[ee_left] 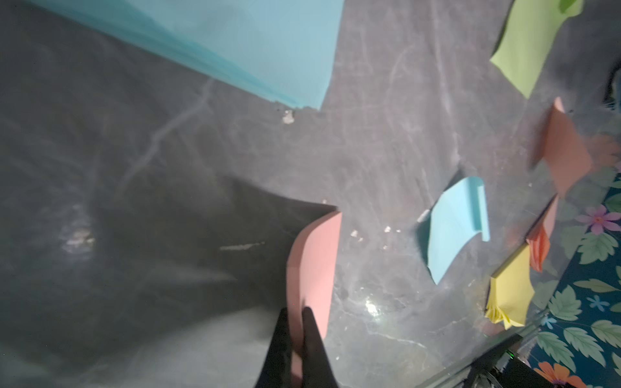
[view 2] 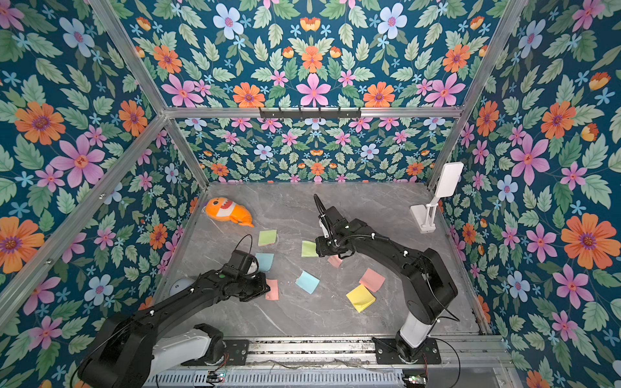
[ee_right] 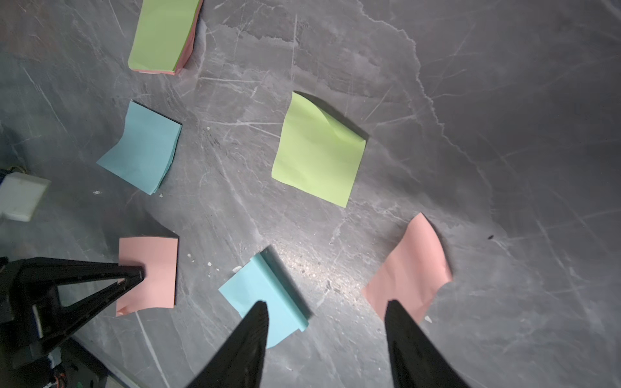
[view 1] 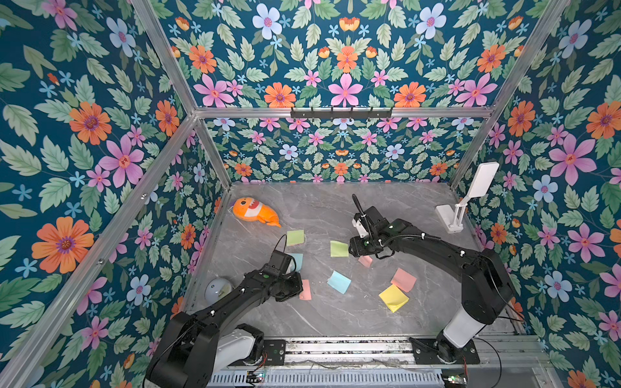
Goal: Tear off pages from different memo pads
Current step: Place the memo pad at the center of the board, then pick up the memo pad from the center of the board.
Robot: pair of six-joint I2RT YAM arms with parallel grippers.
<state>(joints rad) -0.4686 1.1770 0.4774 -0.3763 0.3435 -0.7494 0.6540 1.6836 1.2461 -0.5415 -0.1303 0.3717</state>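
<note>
My left gripper (ee_left: pixel 295 309) is shut on the edge of a pink memo pad (ee_left: pixel 314 262), near the table's front left (view 1: pixel 305 289). My right gripper (ee_right: pixel 326 302) hangs open above the table with nothing between its fingers. A loose pink page (ee_right: pixel 410 268) lies under one fingertip and a curled blue page (ee_right: pixel 265 299) under the other. A green page (view 1: pixel 339 249) lies mid-table. A green pad (view 1: pixel 295 237), a blue pad (view 1: pixel 297 261), a second pink pad (view 1: pixel 403 279) and a yellow pad (view 1: pixel 394 298) rest on the table.
An orange plush fish (view 1: pixel 257 212) lies at the back left. A white folding stand (view 1: pixel 453 215) stands at the back right. A pale round object (view 1: pixel 218 289) sits by the left wall, partly behind my left arm. Flowered walls close in three sides.
</note>
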